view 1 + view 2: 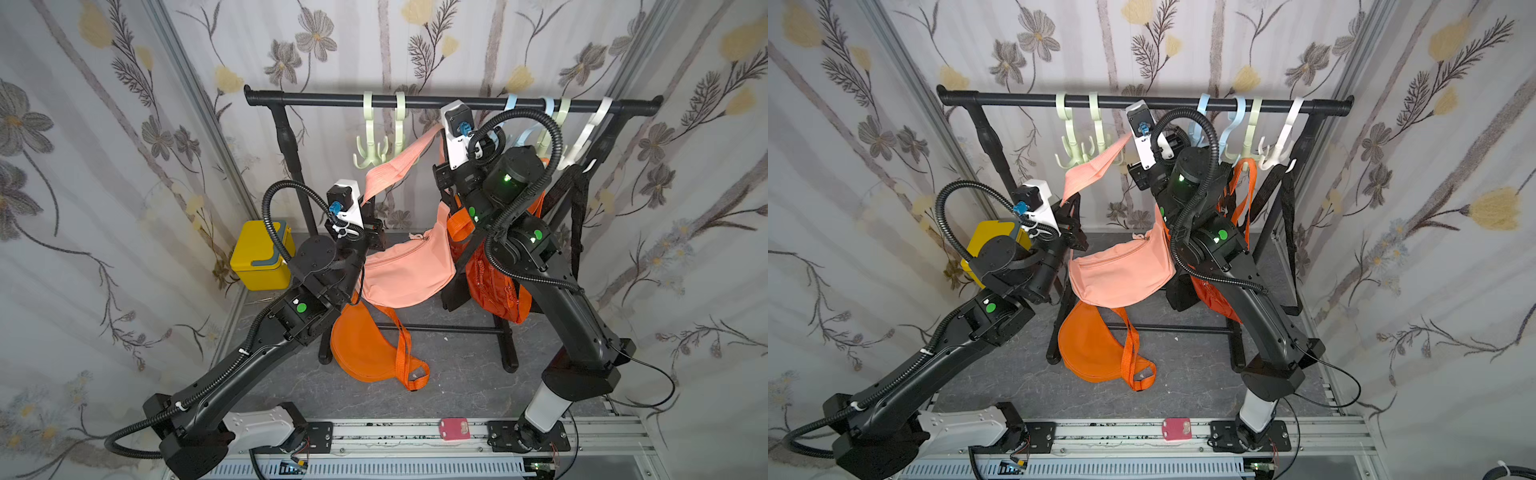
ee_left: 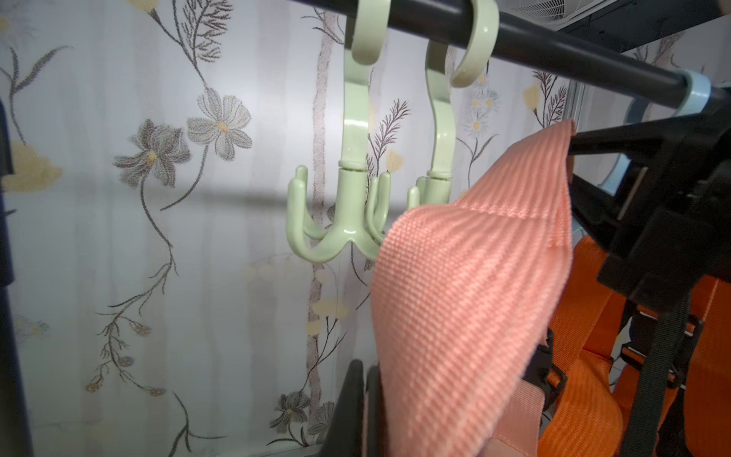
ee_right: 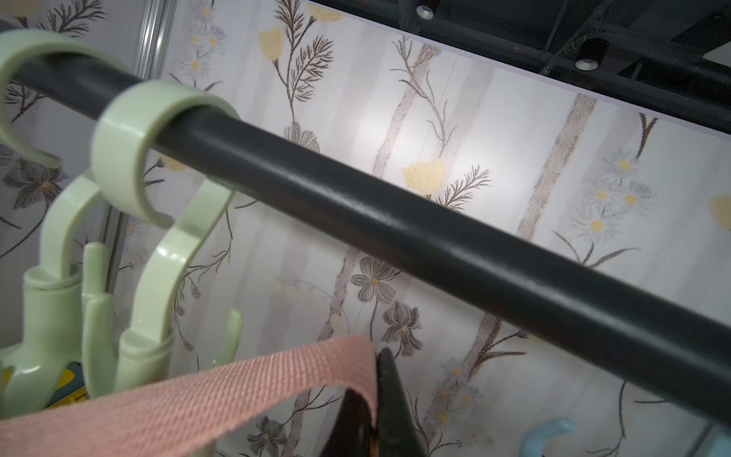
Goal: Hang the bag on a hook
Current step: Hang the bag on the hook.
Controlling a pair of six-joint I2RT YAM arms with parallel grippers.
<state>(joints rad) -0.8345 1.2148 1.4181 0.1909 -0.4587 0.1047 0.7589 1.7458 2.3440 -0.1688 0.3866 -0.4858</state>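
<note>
The bag (image 1: 407, 270) (image 1: 1121, 270) is salmon pink and hangs by its strap (image 1: 399, 166) (image 1: 1096, 168) in front of the black rack. My left gripper (image 1: 368, 204) (image 1: 1074, 204) (image 2: 366, 411) is shut on the strap's lower end. My right gripper (image 1: 441, 135) (image 1: 1130, 143) (image 3: 375, 395) is shut on the upper end, just below the rail (image 1: 332, 99) (image 3: 395, 221). The strap (image 2: 455, 296) (image 3: 237, 387) runs taut between them, passing in front of the two pale green hooks (image 1: 372, 145) (image 2: 348, 221) (image 3: 158, 277), not resting on a prong.
An orange bag (image 1: 365, 349) lies on the floor by the rack's foot. Another orange bag (image 1: 494, 286) and a black strap (image 1: 575, 208) hang at the right. Blue hooks (image 1: 509, 108) and a white hook (image 1: 598, 120) share the rail. A yellow box (image 1: 259, 257) stands back left.
</note>
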